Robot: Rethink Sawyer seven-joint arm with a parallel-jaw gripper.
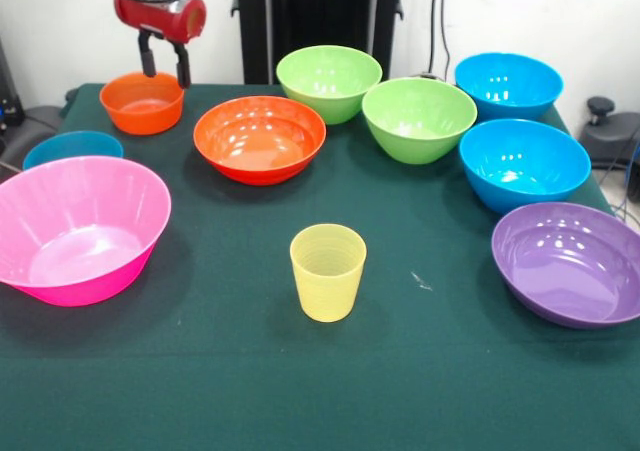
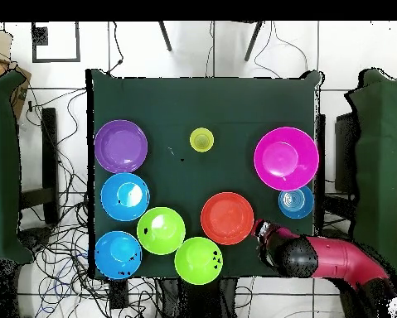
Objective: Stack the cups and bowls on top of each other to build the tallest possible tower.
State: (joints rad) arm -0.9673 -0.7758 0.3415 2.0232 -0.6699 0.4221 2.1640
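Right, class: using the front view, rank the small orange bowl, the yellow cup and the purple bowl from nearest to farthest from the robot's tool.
1. Small glossy orange plastic bowl, directly beneath the tool.
2. Translucent pale-yellow ribbed plastic cup, table centre.
3. Wide purple plastic bowl, opposite near corner.

The translucent pale-yellow plastic tumbler stands alone on open green tablecloth, reachable from every side. Glossy plastic bowls crowd the far edge, the lime green pair touching.

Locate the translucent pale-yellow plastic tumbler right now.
Front view: the pale-yellow tumbler stands upright, centre-near, alone between the large pink bowl and the wide purple bowl.
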